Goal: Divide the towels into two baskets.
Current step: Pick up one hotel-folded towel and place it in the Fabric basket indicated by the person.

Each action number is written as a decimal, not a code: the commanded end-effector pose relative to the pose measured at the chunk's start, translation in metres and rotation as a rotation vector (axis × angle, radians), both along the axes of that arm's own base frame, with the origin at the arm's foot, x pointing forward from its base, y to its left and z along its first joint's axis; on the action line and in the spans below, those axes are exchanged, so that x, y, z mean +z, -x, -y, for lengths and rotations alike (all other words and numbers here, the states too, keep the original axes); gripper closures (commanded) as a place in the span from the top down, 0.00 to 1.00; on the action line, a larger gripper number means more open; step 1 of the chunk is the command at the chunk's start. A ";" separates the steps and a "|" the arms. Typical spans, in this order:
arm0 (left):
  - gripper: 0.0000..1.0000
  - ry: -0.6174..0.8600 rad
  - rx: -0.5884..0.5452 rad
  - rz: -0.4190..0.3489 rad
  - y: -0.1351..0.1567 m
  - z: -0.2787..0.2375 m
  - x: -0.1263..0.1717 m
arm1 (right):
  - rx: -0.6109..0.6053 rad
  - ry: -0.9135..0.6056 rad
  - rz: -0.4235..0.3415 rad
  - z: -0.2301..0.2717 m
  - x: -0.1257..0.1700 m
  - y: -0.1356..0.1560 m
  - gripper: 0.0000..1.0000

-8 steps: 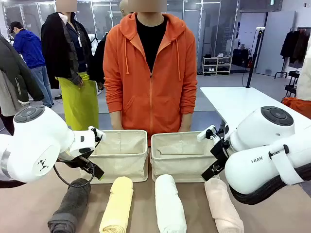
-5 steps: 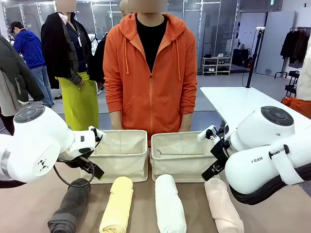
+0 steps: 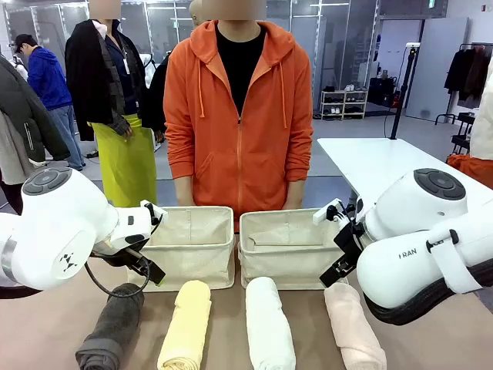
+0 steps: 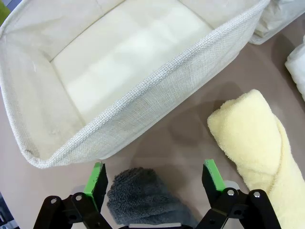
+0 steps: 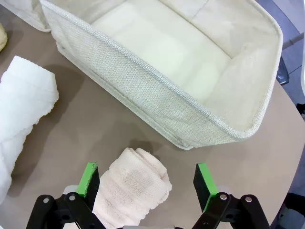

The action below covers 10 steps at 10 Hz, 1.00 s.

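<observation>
left jaws: wide apart over grey towel (image 4: 143, 198); basket (image 4: 157, 102) wall at 12 o'clock, could snag it tbh
right jaws: apart too, pink towel (image 5: 133, 186) might unroll

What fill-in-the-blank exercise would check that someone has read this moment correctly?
1. The left gripper, jaws open, hovers over the end of the ____.
2. The right gripper, jaws open, hovers over the end of the ____.
3. Both baskets hold ____ towels.
4. In the front view, the white towel has as its left neighbour the ____.

Missing words: dark grey towel; pale pink towel; no; pale yellow towel.
</observation>
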<state>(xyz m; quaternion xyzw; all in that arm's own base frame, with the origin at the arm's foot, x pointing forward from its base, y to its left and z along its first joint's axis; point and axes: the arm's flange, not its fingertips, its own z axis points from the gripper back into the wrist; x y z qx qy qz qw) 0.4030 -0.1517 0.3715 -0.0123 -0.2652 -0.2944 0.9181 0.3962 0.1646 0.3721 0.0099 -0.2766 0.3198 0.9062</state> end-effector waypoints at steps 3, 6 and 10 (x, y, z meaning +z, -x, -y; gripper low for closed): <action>1.00 0.000 0.000 0.000 0.000 0.000 0.000 | 0.000 0.000 0.000 0.000 0.000 0.000 1.00; 1.00 0.080 -0.003 -0.021 0.009 -0.002 0.059 | -0.004 -0.067 0.003 0.001 0.042 -0.005 1.00; 1.00 0.459 -0.055 -0.270 0.020 -0.045 0.121 | 0.015 -0.380 -0.291 0.035 0.096 -0.011 1.00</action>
